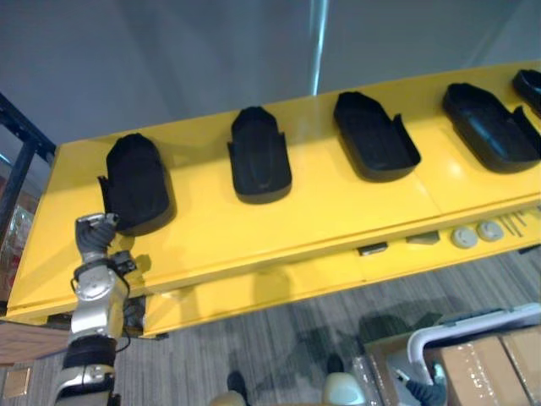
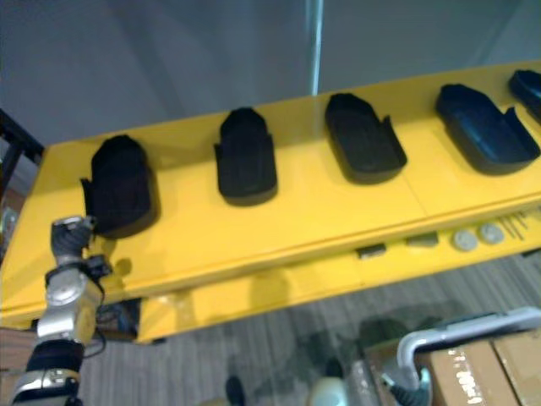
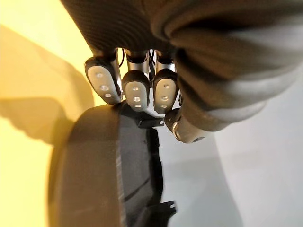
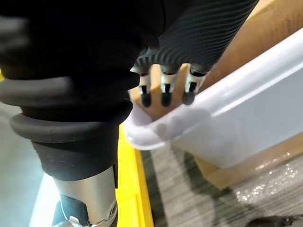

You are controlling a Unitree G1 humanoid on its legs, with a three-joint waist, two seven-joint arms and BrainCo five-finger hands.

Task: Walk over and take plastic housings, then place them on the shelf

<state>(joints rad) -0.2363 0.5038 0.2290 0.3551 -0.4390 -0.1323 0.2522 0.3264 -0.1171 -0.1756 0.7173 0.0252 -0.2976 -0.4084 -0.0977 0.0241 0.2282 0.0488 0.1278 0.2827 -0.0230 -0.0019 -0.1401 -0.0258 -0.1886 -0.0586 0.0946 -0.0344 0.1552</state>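
Observation:
Several black plastic housings lie in a row on the yellow shelf point(image 1: 338, 211): the leftmost housing point(image 1: 135, 182), a second point(image 1: 259, 156), a third point(image 1: 374, 135), and more to the right point(image 1: 490, 127). My left hand point(image 1: 95, 233) is at the near left corner of the leftmost housing point(image 3: 104, 165). Its fingers point(image 3: 135, 92) are curled onto the rim, with the thumb point(image 3: 182, 127) against the other side. My right hand point(image 4: 163, 87) hangs low at the right with relaxed fingers, just above the rim of a white bin point(image 4: 227, 127).
A lower yellow ledge holds two grey discs point(image 1: 463, 237), some screws point(image 1: 511, 222) and small dark pieces point(image 1: 372, 249). The white bin point(image 1: 473, 326) and a cardboard box point(image 1: 490, 359) stand on the carpet at lower right. A dark frame point(image 1: 21, 144) borders the shelf's left end.

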